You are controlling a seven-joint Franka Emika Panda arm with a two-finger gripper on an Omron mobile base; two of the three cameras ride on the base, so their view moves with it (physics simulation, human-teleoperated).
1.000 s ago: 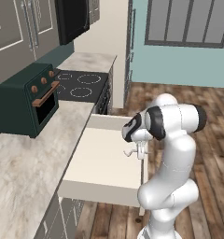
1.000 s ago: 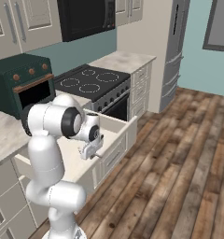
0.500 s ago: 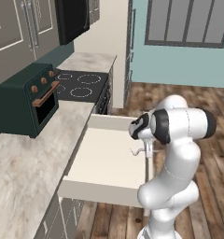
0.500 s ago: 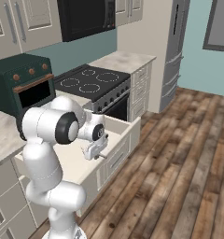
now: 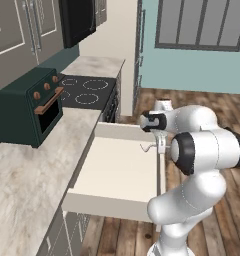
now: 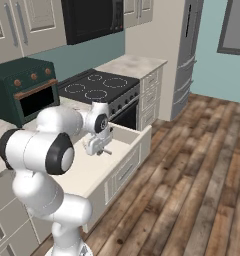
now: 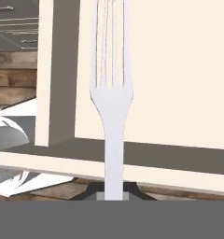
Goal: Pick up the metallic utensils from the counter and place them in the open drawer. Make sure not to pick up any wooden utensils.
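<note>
Now, from the left base camera I see my two-finger gripper (image 5: pixel 159 145) clamped on a slim pale silvery metal fork (image 5: pixel 148 147), held over the right side of the wide shallow cream drawer (image 5: pixel 112 172) that stands pulled out from the cabinet. Beside it sits a dark green countertop oven (image 5: pixel 27 107) on the pale marbled wall counter (image 5: pixel 22 185). From the right base camera, the gripper (image 6: pixel 98 146) hangs above the drawer (image 6: pixel 127 145), near its front panel. Through the hand camera, the fork (image 7: pixel 112 112) rises straight from between my closed fingertips, tines over the drawer's cream floor (image 7: pixel 179 70).
</note>
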